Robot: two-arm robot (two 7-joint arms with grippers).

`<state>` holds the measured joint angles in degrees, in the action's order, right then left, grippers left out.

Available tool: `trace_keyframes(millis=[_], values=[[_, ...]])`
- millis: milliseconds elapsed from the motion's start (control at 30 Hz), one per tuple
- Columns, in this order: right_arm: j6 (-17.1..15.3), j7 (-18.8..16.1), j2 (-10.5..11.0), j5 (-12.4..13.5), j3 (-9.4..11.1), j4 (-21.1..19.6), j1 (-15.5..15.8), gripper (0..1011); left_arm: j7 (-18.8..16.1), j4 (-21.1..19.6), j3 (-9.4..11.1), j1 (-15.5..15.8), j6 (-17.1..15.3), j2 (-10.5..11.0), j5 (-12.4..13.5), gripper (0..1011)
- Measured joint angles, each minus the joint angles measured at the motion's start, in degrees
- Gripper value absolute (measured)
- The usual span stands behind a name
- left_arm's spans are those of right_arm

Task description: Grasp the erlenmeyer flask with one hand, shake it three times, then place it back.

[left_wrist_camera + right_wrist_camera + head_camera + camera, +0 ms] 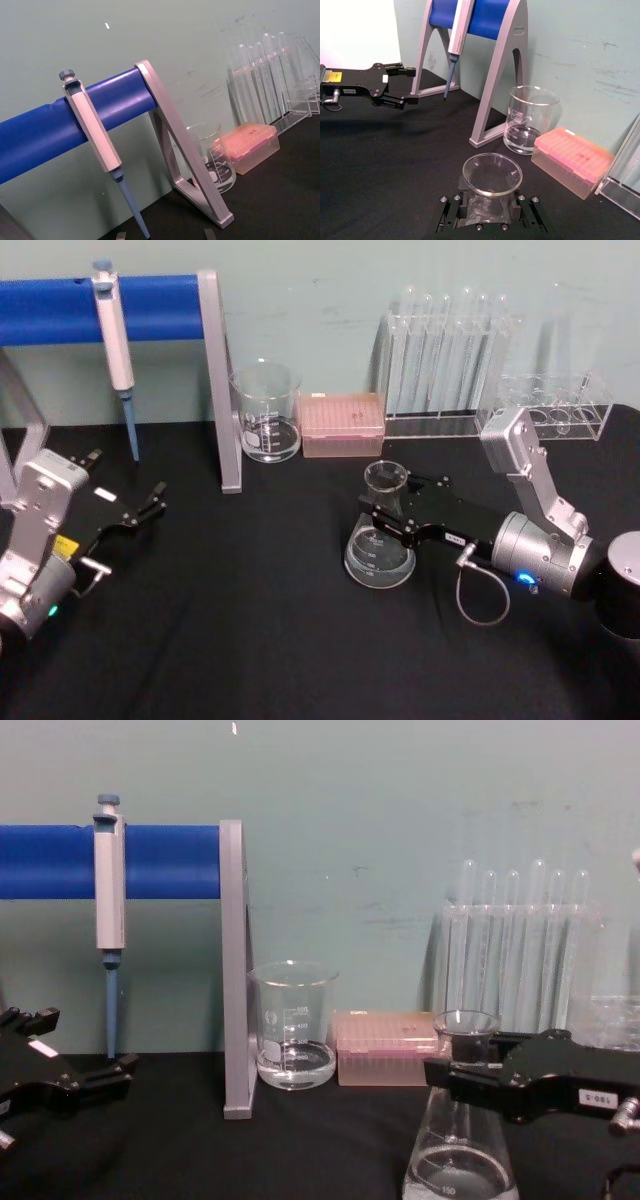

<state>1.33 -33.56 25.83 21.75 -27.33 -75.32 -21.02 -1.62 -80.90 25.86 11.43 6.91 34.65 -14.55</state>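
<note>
clear glass conical erlenmeyer flask (379,555) stands on black table (250,640), centre-right. black right gripper (388,510) looks clamped on neck under rim. open right gripper, let flask go. left gripper (148,504) parked left, fingers apart.

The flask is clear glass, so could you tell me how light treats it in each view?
Head view: the flask, its neck in the right gripper, shows by pale rim and base highlights on the black table. Chest view: liquid glints low; rim fades into the rack behind. Right wrist view: rim a bright ring; left gripper parked beyond.
</note>
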Motion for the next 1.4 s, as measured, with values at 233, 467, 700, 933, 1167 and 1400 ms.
trace_keyframes(millis=[233,467,700,933,1167,1400], values=[[-0.13,0.07,0.00,-0.05,0.04,0.06,0.00,458,0.00,0.00,0.00,0.00,0.00,0.00,0.00,1001],[-0.15,0.10,0.00,-0.13,0.01,0.03,0.01,458,0.00,0.00,0.00,0.00,0.00,0.00,0.00,1001],[-0.23,0.11,0.00,-0.20,0.00,0.00,0.04,494,0.00,0.00,0.00,0.00,0.00,0.00,0.00,1001],[-0.30,0.09,0.00,-0.24,0.00,0.00,0.04,691,0.00,0.00,0.00,0.00,0.00,0.00,0.00,1001],[-0.30,0.07,0.00,-0.24,0.00,0.00,0.04,894,0.00,0.00,0.00,0.00,0.00,0.00,0.00,1001],[-0.29,0.07,0.00,-0.24,0.01,0.00,0.04,1003,0.00,0.00,0.00,0.00,0.00,0.00,0.00,1001]])
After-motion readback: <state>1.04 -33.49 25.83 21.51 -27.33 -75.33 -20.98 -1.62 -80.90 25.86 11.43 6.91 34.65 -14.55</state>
